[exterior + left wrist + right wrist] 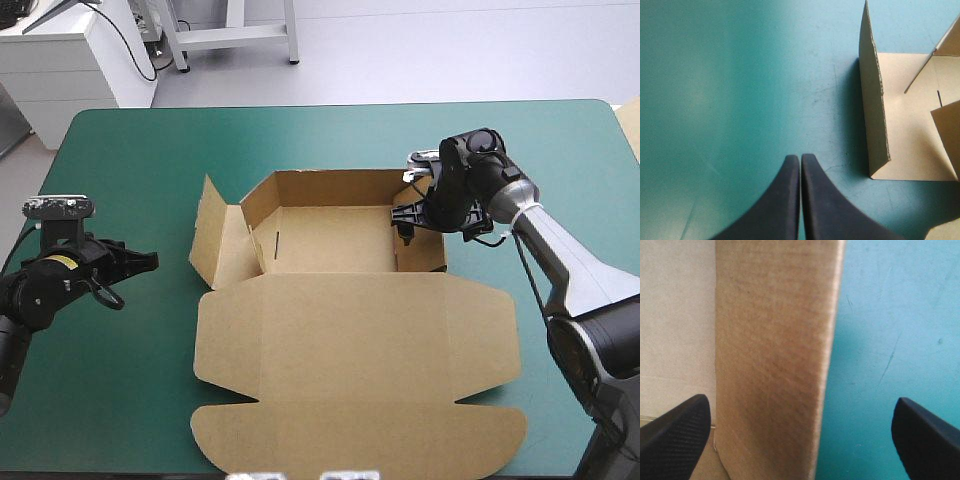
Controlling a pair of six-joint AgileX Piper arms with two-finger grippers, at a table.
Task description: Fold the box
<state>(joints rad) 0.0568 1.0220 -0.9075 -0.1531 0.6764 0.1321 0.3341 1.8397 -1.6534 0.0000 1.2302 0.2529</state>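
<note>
Lid panel (350,340): lowest in the high view and nearest the camera, it lay flat on the teal-green worktop (120,150), its rounded flaps spread to both sides.
Left tool (150,260): at the left edge of the frame, high over bare cover, well apart from the board. Its black fingers were pressed together with nothing between them, as the left wrist view confirmed (800,157).
Left end flap (208,235): left of centre, it stood up but leaned outward, not tucked. The left wrist view showed it (872,100) ahead of that tool and off to one side.
Box (330,240): brown, at the middle of the frame, a half-formed tray with the back wall (330,187) raised and the floor flat.
Right end wall (425,250): right of centre, upright at the tray's end.
Right tool (405,225): upper right of centre, reaching down over that wall. Its fingers stood wide apart (800,401), gripping nothing, with the wall's edge (775,365) rising between them.
Step in hand: probably setting the right end wall, with the tray only partly formed.
Next move: likely to pinch or press that wall inward without tipping the tray. The splayed left end then needs the idle tool to bring it upright.
</note>
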